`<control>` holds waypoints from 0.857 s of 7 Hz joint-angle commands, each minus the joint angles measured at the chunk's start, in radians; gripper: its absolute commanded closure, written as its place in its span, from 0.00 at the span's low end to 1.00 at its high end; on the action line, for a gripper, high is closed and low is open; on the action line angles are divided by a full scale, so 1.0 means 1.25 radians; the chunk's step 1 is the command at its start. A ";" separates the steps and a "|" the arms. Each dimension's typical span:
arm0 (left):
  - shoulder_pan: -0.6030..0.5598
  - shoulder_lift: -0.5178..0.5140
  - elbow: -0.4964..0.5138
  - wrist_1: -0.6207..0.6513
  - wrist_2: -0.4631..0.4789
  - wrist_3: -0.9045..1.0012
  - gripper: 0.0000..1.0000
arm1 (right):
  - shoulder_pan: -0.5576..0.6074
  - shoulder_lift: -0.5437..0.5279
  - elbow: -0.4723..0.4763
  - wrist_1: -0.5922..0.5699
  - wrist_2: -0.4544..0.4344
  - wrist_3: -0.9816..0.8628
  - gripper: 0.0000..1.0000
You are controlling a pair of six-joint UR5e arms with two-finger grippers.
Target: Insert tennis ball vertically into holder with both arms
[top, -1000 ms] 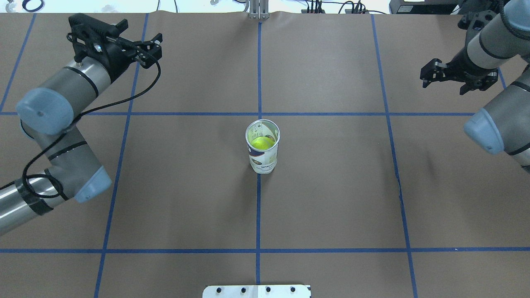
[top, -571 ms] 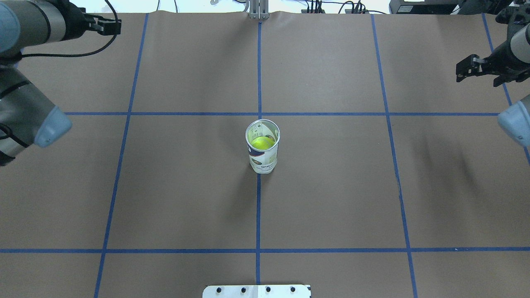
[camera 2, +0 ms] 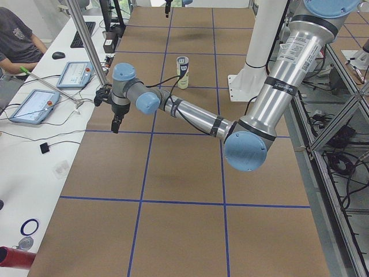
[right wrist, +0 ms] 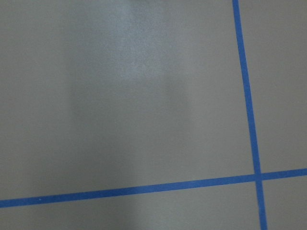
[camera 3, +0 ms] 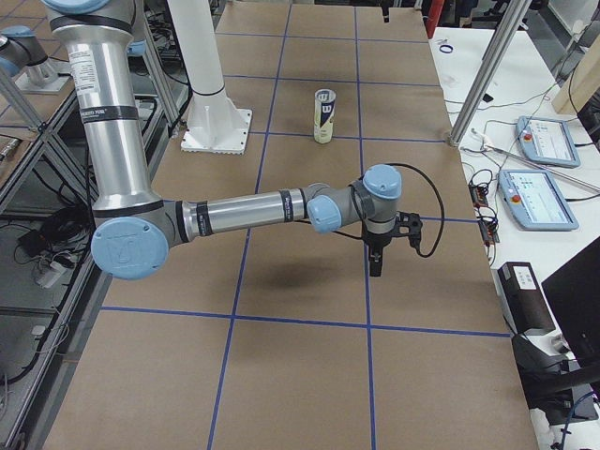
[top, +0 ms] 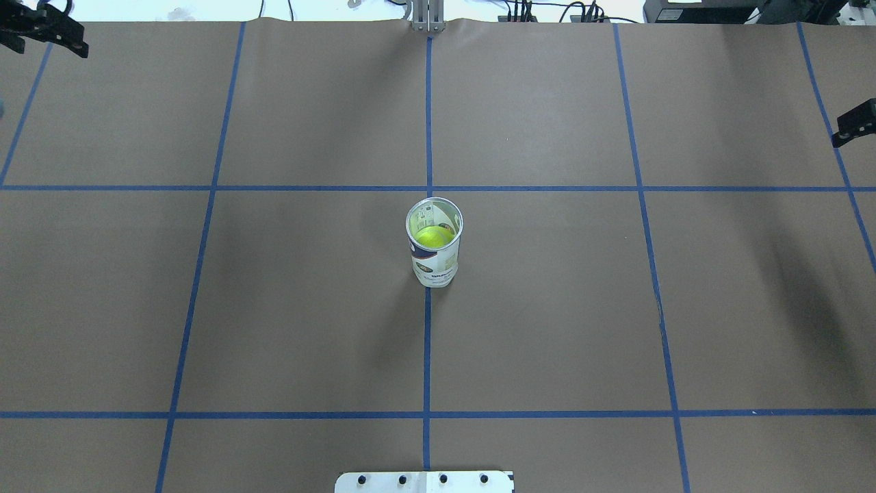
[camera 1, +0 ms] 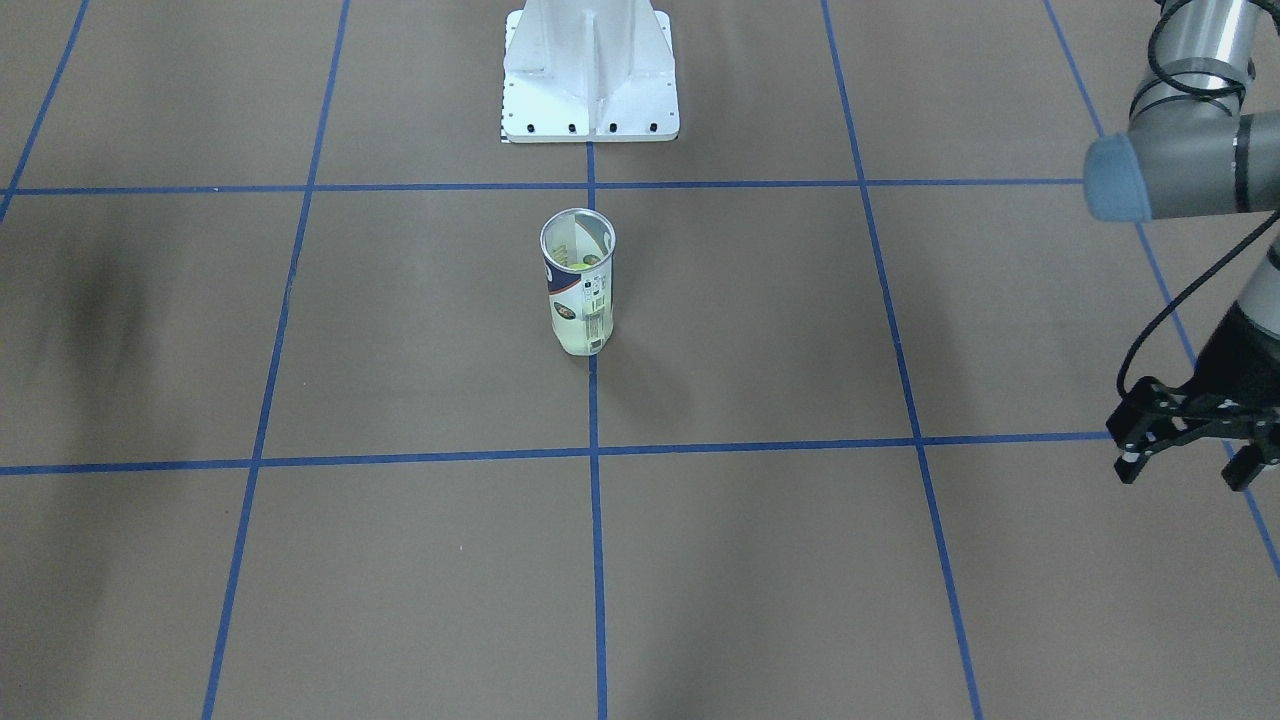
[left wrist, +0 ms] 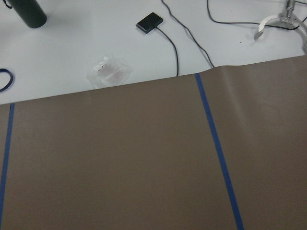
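The holder [top: 434,250] stands upright at the table's centre, a clear can with a white and navy label, also seen in the front view [camera 1: 578,295]. The yellow-green tennis ball [top: 433,237] sits inside it, below the metal rim. My left gripper [camera 1: 1187,468] hangs open and empty far off to the holder's side; overhead it shows at the top-left corner [top: 44,31]. Of my right gripper [top: 855,123] only a black tip shows at the right edge overhead, but the right view shows it open. The right wrist view shows only brown paper and blue tape.
The white pedestal base [camera 1: 590,70] is bolted behind the holder. Blue tape lines grid the brown table. A white bench beyond the paper's edge carries cables and a small black device [left wrist: 149,22]. A seated person [camera 2: 17,40] and control tablets [camera 2: 75,74] are beside the table.
Both arms have swung outward and away from the centre, almost leaving the overhead view. The holder with the ball in it has not moved.
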 commanded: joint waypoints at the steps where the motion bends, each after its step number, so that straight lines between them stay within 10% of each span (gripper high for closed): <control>1: -0.089 0.106 0.002 0.052 -0.126 0.198 0.01 | 0.058 -0.019 -0.030 -0.002 0.041 -0.120 0.01; 6: -0.188 0.213 -0.038 0.117 -0.212 0.167 0.01 | 0.100 -0.014 -0.064 -0.007 0.114 -0.210 0.01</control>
